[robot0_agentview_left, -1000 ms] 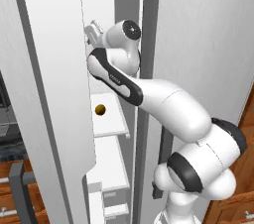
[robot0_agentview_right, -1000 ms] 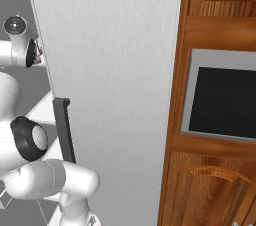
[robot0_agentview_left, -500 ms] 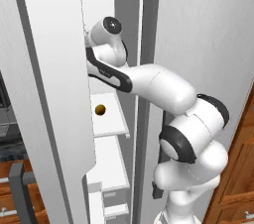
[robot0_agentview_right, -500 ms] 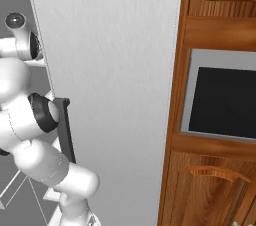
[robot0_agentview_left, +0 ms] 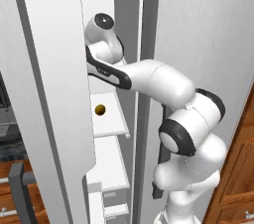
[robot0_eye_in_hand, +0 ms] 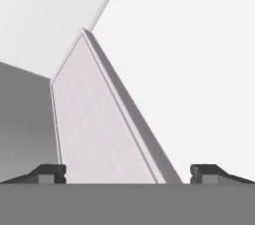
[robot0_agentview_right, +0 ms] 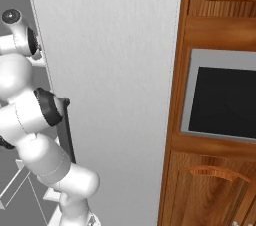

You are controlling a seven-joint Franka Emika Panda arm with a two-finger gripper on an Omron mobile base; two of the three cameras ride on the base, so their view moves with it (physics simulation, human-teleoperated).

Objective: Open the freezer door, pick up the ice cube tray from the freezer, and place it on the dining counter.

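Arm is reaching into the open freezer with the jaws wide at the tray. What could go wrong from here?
1. In the hand view the ice cube tray lies off-centre between the open gripper's fingertips, near the left one, so closing may nudge it aside.
2. The arm passes close by the freezer door; pulling out could bump it.
3. The small brownish-gold ball on the shelf below might get knocked.

The arm (robot0_agentview_left: 163, 86) is showing glossy white, rounded shells linked by black joint bands, with a wide black ring circling its bulbous elbow. A black strip with faint pale lettering is running along the forearm. A round dark-grey cap is closing the top of the wrist (robot0_agentview_left: 103, 21). The claw's (robot0_eye_in_hand: 127, 173) two fingertips are showing as small, dark, blocky tabs.
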